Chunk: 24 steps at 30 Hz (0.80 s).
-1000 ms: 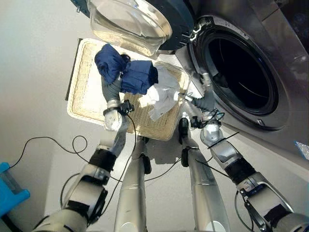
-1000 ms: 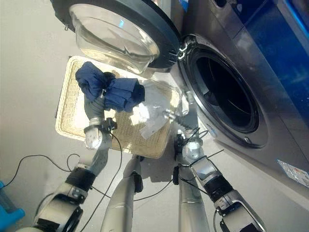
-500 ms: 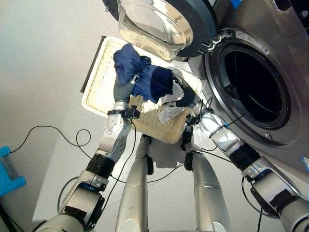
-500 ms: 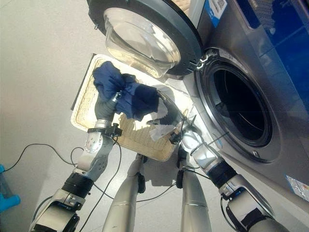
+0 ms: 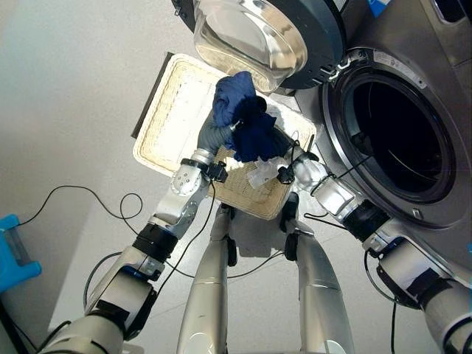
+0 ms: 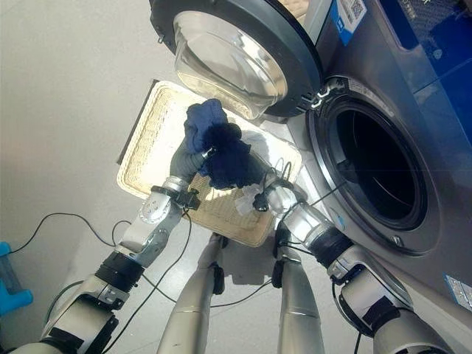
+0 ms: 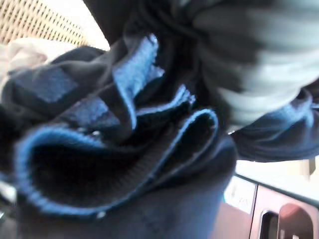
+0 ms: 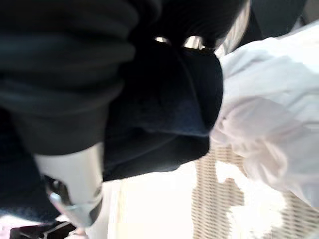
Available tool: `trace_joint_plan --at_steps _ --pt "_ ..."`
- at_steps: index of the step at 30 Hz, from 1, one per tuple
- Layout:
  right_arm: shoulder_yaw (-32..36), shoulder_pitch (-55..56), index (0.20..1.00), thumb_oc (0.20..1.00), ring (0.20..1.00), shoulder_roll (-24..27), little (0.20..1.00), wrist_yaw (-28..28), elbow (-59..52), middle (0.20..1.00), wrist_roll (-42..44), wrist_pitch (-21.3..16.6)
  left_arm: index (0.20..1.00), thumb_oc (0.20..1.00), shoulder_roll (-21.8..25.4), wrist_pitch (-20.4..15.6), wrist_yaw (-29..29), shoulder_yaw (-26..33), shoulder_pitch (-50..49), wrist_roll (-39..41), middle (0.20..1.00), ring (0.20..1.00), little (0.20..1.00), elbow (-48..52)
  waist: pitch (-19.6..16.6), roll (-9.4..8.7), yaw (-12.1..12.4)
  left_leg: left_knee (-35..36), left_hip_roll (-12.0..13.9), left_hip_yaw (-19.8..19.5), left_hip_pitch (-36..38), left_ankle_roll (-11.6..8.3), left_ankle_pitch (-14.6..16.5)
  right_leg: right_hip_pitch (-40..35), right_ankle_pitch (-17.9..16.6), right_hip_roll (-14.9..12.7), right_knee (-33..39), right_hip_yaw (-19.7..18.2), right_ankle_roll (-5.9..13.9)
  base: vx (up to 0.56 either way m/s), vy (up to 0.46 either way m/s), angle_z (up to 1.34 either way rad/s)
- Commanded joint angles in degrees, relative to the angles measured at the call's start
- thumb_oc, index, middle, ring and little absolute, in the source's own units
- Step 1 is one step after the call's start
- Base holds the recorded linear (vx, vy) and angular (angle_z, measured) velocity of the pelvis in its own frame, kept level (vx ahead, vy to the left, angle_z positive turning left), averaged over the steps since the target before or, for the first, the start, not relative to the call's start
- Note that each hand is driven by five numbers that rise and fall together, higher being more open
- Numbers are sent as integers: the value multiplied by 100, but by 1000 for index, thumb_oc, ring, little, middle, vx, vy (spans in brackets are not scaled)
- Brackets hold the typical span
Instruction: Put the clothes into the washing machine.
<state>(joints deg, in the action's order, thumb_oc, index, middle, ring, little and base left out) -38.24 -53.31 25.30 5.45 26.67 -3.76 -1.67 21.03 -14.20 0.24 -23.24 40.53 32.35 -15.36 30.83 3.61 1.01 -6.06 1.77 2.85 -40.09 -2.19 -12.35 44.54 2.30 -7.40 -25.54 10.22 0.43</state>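
Left hand (image 5: 209,139): raised over the basket (image 5: 164,129), buried in a bunched navy garment (image 5: 240,118); the wrist view has navy ribbed cloth (image 7: 114,144) pressed against the dark cover; fingers curled on the cloth.

Right hand (image 6: 259,179): reaching in from the washer side, pushed into the same bundle from below and beside; one silver finger (image 8: 72,184) lies along the dark cloth, the rest covered, state cannot be told.

Navy garment: held up by the left hand, above the basket's near right part, short of the washer's opening.

White garment (image 5: 267,171): lying under the navy bundle beside the right hand, over the basket's weave; seen close in the right wrist view (image 8: 269,124).

Basket: flat, pale wicker, rectangular, on the grey floor (image 5: 66,88), its right edge just beside the washer front.

Washer (image 6: 383,96): round opening (image 5: 394,136) dark and unobstructed; door (image 5: 258,33) swung wide open to the left, its glass bowl overhanging the basket's far edge.

Labels: blue and white stickers on the washer's upper front (image 6: 354,11), print too small to read.

Blue object (image 5: 11,254): at the left edge, well apart.
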Motion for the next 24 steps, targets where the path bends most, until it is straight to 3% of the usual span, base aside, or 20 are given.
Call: trace_joint_plan --at_steps 1,5,8,9,10,17,24 --pt "-130 -354 1000 1000 1000 -244 1000 -240 -101 1000 111 4 200 200 -373 -265 -396 -211 422 70 200 200 200 227 -103 -12 156 -565 -597 322 16 141 741 -218 -694 101 821 346 460 0 0 0" --pt "-294 -407 1000 1000 1000 -334 1000 -340 235 1000 234 396 200 200 -489 -284 -480 -280 495 218 200 200 200 303 -103 2 160 -527 -591 322 17 131 709 -222 -707 103 850 355 443 0 0 0" --pt "-303 -430 1000 1000 1000 -385 1000 -279 363 1000 368 350 200 200 -535 -295 -501 -307 528 237 200 200 200 342 -103 17 165 -510 -587 322 8 131 692 -207 -718 107 847 357 435 0 0 0" --pt "-278 -439 821 821 821 -426 821 -145 401 821 486 277 200 200 -562 -284 -494 -338 554 227 200 200 200 350 -103 25 165 -514 -589 318 5 131 689 -193 -718 108 828 357 432 0 0 0" --pt "-234 -467 200 200 200 -448 200 -22 438 200 507 184 200 200 -582 -254 -485 -350 580 219 200 200 200 353 -103 27 164 -523 -593 317 1 129 690 -187 -719 114 819 354 428 0 0 0" --pt "-27 -498 200 200 200 -467 200 400 342 200 677 30 200 200 -607 -100 -405 -333 639 155 200 200 200 316 -103 20 140 -491 -603 314 15 123 670 -201 -738 143 850 344 433 0 0 0" --pt "505 -322 200 200 200 -570 200 1066 204 200 1442 -504 200 200 -598 -31 -235 -340 548 58 200 200 200 55 -103 27 72 -473 -582 339 21 109 672 -185 -745 174 860 312 434 -2 3 -1"
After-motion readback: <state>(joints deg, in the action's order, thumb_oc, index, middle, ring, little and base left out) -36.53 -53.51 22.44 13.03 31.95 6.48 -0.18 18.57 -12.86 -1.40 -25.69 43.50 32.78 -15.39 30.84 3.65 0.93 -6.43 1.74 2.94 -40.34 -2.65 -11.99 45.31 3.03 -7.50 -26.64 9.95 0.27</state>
